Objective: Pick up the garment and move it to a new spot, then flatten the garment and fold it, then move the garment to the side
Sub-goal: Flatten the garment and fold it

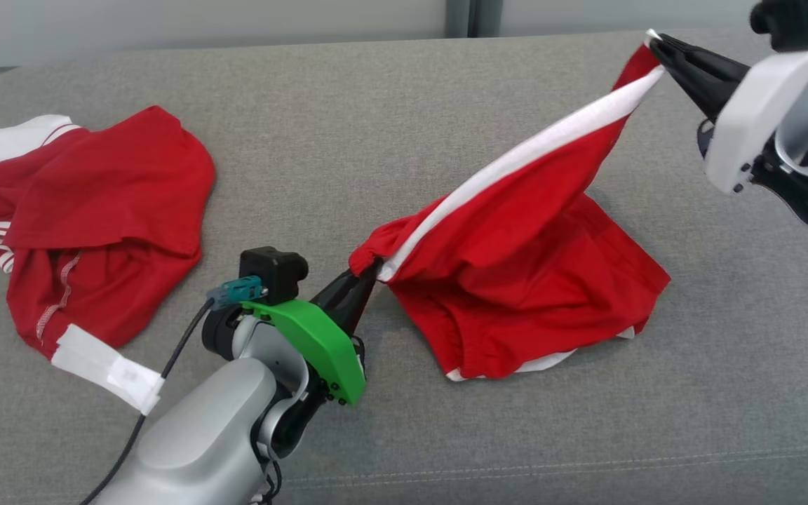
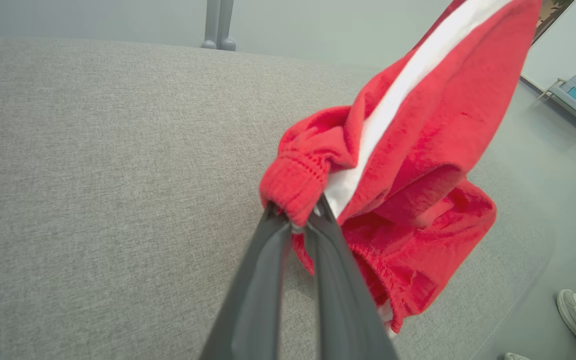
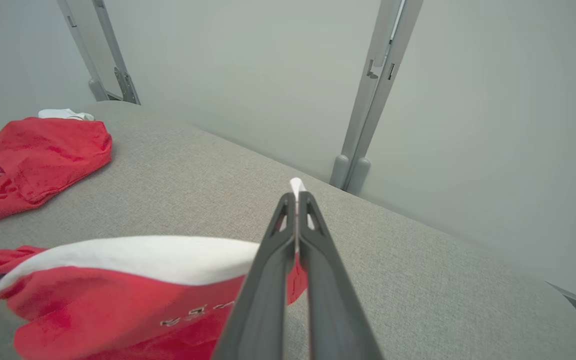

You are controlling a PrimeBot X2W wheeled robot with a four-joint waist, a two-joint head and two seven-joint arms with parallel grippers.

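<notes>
The garment (image 1: 516, 266) is a pair of red shorts with a white side stripe, stretched between my two grippers over the grey cushion. My left gripper (image 1: 369, 270) is shut on the bunched red waistband at its lower left end; in the left wrist view the left gripper (image 2: 295, 215) pinches that red hem (image 2: 295, 187). My right gripper (image 1: 656, 45) is shut on the raised far corner, high at the upper right. In the right wrist view the right gripper (image 3: 297, 200) clamps the white edge, with the garment (image 3: 118, 290) hanging below to the left. The lower part rests on the cushion.
A second red and white garment (image 1: 95, 210) lies crumpled at the left of the grey cushion (image 1: 404, 105), with a white tag (image 1: 106, 368) by my left forearm. A grey post (image 3: 368, 100) stands behind the cushion. A person's shoe (image 2: 575, 312) is on the floor at the right.
</notes>
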